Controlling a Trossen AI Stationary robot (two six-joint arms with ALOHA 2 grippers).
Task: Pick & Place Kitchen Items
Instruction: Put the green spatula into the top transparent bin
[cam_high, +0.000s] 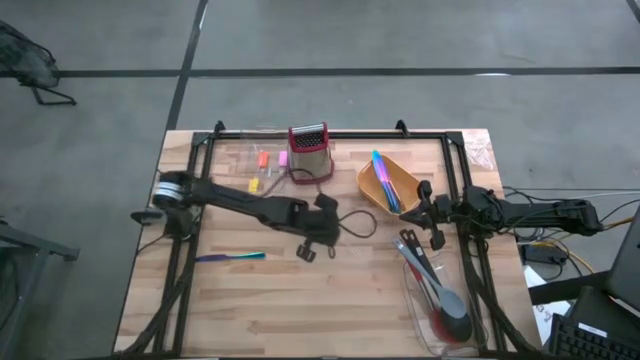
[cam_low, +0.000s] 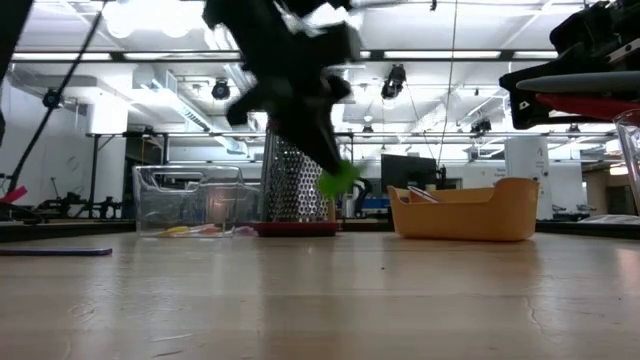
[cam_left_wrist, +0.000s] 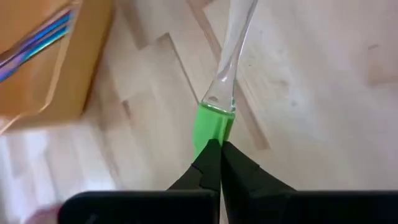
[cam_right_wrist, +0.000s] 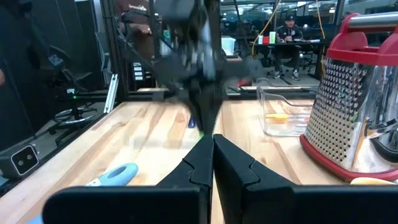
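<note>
Your wooden table (cam_high: 300, 300) sits in a bright workshop with ceiling lights and desks behind it. Near its middle, the left gripper (cam_left_wrist: 220, 163) has its fingers pinched together on the green-handled utensil (cam_left_wrist: 213, 124), whose clear shaft points away over the boards. The right gripper (cam_right_wrist: 212, 155) waits at the right side beside the orange tray (cam_high: 400, 178), fingers pressed together with nothing between them. You also see a blue and purple utensil (cam_high: 230, 257) lying flat at the left, well apart from the red-topped grater (cam_high: 309, 152).
</note>
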